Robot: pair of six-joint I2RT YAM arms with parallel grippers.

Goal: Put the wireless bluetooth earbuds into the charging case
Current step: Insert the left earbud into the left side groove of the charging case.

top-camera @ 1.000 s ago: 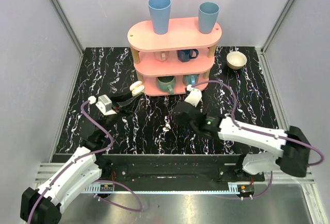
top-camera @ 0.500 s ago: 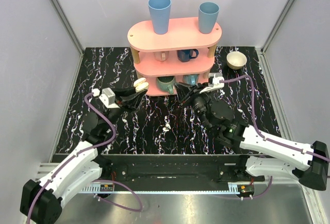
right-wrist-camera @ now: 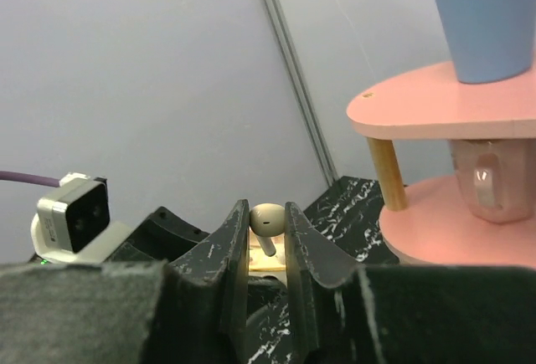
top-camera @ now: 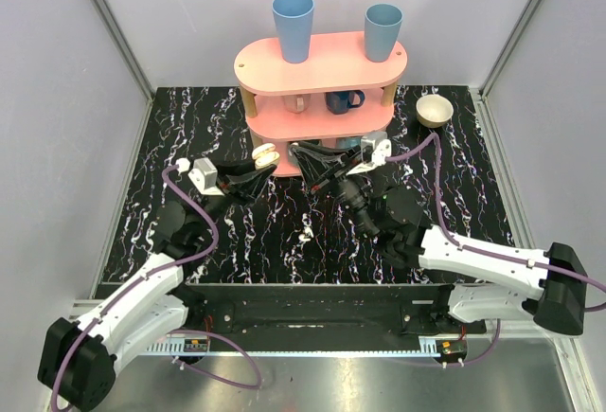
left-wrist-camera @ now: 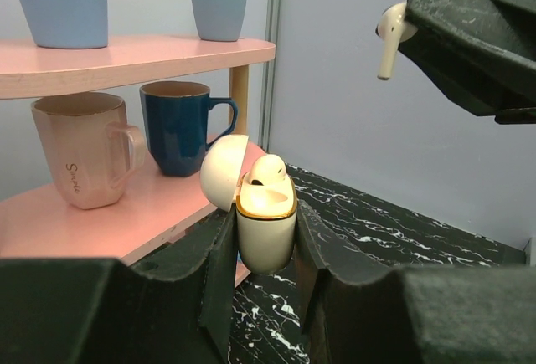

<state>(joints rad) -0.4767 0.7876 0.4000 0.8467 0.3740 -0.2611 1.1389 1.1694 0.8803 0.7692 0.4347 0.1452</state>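
My left gripper (left-wrist-camera: 264,243) is shut on the cream charging case (left-wrist-camera: 266,222) and holds it upright above the table, in front of the shelf. Its lid (left-wrist-camera: 224,171) is open, and one white earbud (left-wrist-camera: 268,170) sits inside. In the top view the case (top-camera: 264,154) is left of the shelf's bottom tier. My right gripper (right-wrist-camera: 266,228) is shut on the other earbud (right-wrist-camera: 266,217), stem down. It hangs just right of and above the case (right-wrist-camera: 255,257). This earbud also shows in the left wrist view (left-wrist-camera: 389,38). My right gripper's tips (top-camera: 295,150) point left at the case.
A pink three-tier shelf (top-camera: 322,62) stands at the back, just behind both grippers. It has two blue cups (top-camera: 293,26) on top and mugs (left-wrist-camera: 180,125) on the lower tiers. A beige bowl (top-camera: 435,109) sits at the back right.
My right gripper has swung up from the table's middle and moved left to the case with the earbud in it. My left gripper has carried the case slightly right.
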